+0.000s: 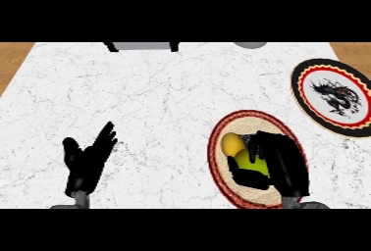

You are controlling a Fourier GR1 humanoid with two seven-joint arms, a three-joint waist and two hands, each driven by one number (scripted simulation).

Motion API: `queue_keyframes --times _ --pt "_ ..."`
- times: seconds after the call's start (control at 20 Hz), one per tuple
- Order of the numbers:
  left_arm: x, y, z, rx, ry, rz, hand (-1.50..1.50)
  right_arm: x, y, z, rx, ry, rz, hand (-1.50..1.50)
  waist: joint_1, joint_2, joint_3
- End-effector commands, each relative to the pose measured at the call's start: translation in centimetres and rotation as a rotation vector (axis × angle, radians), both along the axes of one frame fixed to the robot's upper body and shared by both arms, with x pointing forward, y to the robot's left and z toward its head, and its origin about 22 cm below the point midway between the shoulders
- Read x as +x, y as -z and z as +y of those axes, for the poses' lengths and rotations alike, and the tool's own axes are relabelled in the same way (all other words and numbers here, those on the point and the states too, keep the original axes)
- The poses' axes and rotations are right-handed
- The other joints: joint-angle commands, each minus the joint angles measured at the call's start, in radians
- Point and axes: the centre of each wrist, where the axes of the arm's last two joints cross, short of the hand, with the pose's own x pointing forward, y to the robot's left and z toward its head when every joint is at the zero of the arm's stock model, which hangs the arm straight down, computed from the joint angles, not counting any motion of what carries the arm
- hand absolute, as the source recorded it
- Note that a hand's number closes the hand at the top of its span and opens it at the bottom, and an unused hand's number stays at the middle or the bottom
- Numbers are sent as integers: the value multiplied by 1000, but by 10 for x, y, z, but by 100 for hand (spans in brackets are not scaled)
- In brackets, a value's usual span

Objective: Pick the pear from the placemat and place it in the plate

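Note:
A yellow-green pear [235, 147] lies on a round woven placemat [250, 120] with a dark red rim, at the lower right of the counter. My right hand [279, 159] is over the placemat, its fingers and thumb curled round the pear's lower, greener part and hiding much of it. The plate [311, 78], white with a black dragon figure and a black, red and gold rim, sits apart at the far right, beyond the placemat. My left hand [87, 159] rests open at the lower left, fingers up, holding nothing.
The white marble counter [159, 93] has wooden floor showing past its left and right far corners. A dark-framed grey object [141, 46] and a grey round thing [250, 44] stand at the far edge.

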Motion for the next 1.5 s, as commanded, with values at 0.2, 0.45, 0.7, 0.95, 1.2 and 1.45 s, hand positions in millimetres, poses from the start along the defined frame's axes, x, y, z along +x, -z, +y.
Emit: queue_keyframes --times 0.2,0.45,0.7,0.95,1.2,1.45 --pt "-5 1 2 3 1 -3 0 -38 -37 -4 165 176 -258 150 3 5 0" --pt "-12 -11 -8 -11 2 -9 0 -20 -40 -55 299 311 -304 150 11 6 2" --pt "2 -5 -2 -11 14 5 0 2 -27 -102 460 363 -375 150 11 10 2" --pt "-9 10 4 -13 27 -13 0 38 5 -147 345 450 -422 150 23 11 2" --pt "-10 0 -16 -10 49 2 0 80 -1 -189 349 557 -500 150 37 13 2" --pt "7 -1 -17 -16 55 -20 0 102 -14 -251 361 576 -523 150 39 17 3"
